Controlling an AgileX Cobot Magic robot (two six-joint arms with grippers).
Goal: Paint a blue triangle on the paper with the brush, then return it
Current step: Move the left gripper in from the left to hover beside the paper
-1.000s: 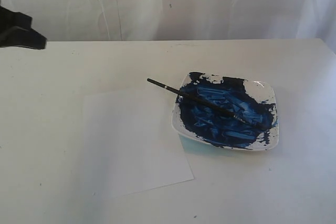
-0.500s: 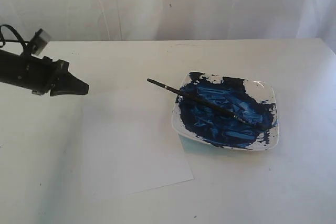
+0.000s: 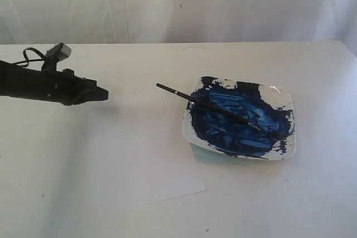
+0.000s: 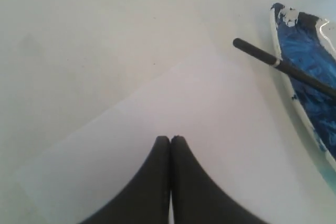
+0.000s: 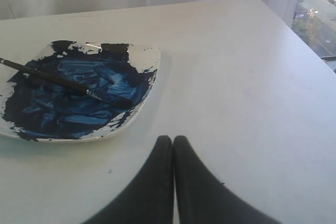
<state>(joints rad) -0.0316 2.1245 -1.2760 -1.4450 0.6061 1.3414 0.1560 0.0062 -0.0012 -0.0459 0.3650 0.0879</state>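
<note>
The black-handled brush (image 3: 206, 103) lies across the white dish (image 3: 286, 100) smeared with blue paint, its handle end sticking out over the dish's left rim toward the paper (image 3: 139, 149). The paper is a blank white sheet lying flat, left of the dish; no blue triangle shows on it. My left gripper (image 3: 105, 95) hovers over the table at the paper's far left corner, shut and empty; the left wrist view shows the gripper (image 4: 170, 139) above the paper (image 4: 199, 108), with the brush (image 4: 278, 64) and dish (image 4: 304, 116) ahead. My right gripper (image 5: 172, 140) is shut and empty, near the dish (image 5: 147, 90) holding the brush (image 5: 63, 81).
A white curtain (image 3: 178, 4) hangs behind the white table (image 3: 139, 65). The table's right edge (image 5: 294, 35) runs near a window in the right wrist view. The dish's near-left corner overlaps the paper's right edge.
My left arm has swung in from the left edge of the exterior view, rightward and lower, toward the paper. Brush, dish and paper have not moved.
</note>
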